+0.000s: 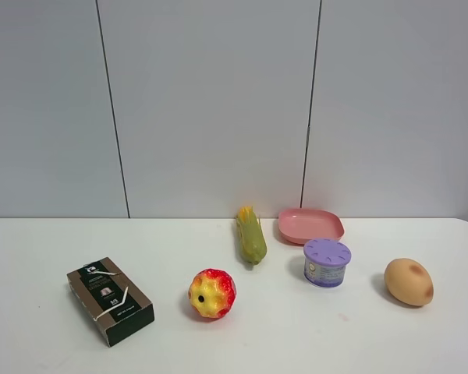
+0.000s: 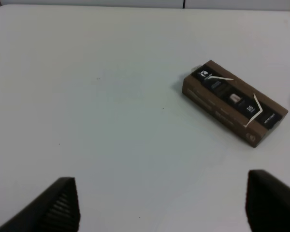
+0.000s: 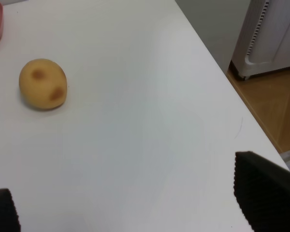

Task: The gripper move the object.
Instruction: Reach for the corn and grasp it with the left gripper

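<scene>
- Two tools are ours to report, and both stand wide with nothing between the jaws: the left tool [image 2: 159, 180] hangs over bare surface [image 1: 39, 249], and the right tool [image 3: 120, 174] hangs near the surface's right-hand edge.
- Neither tool appears in the high view, so we judge that both arms are drawn back toward the near side.
- Nearest the left tool lies a brown-and-black carton [image 2: 234, 102], flat on its broad face and well apart from the jaws.
- Nearest the right tool lies a tan toy potato [image 3: 42, 83], also clear of the jaws.
- Farther out, the toy corn cob [image 1: 250, 234] lies on the surface about mid-width, toward the back wall, with its yellow-orange tip away from us and its green husk toward us.
- Just beside the cob on its right sits a pink plate [image 1: 310, 225]. A lilac-lidded tub [image 1: 327, 262] stands in front of that plate.
- A red-and-yellow toy fruit [image 1: 212, 293] rests nearer us than the cob, slightly to its left.
- We judge that the task is at its start: the cob is untouched and neither wrist view has it in sight.
- Next, we think, one arm must reach forward over the cob, turn its jaws across the narrow width, come down at mid-length and close.
- That approach should keep clear of the plate and the fruit.
</scene>
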### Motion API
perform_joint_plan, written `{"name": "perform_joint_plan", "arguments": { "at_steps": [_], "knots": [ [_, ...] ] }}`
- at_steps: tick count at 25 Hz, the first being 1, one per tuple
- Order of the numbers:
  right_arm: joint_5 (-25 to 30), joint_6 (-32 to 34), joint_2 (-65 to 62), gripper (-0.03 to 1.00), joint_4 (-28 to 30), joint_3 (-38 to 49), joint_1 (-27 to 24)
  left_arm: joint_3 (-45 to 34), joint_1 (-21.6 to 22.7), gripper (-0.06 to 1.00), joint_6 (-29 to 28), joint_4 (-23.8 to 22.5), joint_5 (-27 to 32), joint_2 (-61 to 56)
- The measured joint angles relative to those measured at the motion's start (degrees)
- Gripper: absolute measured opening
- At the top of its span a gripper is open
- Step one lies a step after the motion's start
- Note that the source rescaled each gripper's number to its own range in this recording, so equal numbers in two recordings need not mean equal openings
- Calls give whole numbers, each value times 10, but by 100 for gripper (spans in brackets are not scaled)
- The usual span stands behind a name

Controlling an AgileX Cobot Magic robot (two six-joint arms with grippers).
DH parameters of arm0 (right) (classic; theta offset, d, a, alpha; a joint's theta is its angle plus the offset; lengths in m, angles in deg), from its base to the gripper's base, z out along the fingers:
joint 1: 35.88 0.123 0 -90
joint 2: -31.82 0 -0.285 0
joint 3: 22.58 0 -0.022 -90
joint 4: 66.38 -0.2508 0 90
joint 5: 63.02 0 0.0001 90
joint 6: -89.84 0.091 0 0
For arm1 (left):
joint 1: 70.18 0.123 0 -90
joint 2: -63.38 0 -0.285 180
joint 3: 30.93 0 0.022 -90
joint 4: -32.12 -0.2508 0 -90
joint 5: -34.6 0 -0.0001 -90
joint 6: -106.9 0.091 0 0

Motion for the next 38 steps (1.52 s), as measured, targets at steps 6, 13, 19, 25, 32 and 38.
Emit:
{"name": "perform_joint_plan", "arguments": {
  "at_steps": [6,13,19,25,32,38],
  "knots": [
    [0,0,0,100,0,0,0,0,0,69,0,0,0,0],
    [0,0,0,100,0,0,0,0,0,69,0,0,0,0],
    [0,0,0,100,0,0,0,0,0,69,0,0,0,0],
    [0,0,0,100,0,0,0,0,0,69,0,0,0,0],
    [0,0,0,100,0,0,0,0,0,69,0,0,0,0],
    [0,0,0,100,0,0,0,0,0,69,0,0,0,1]
  ]
}}
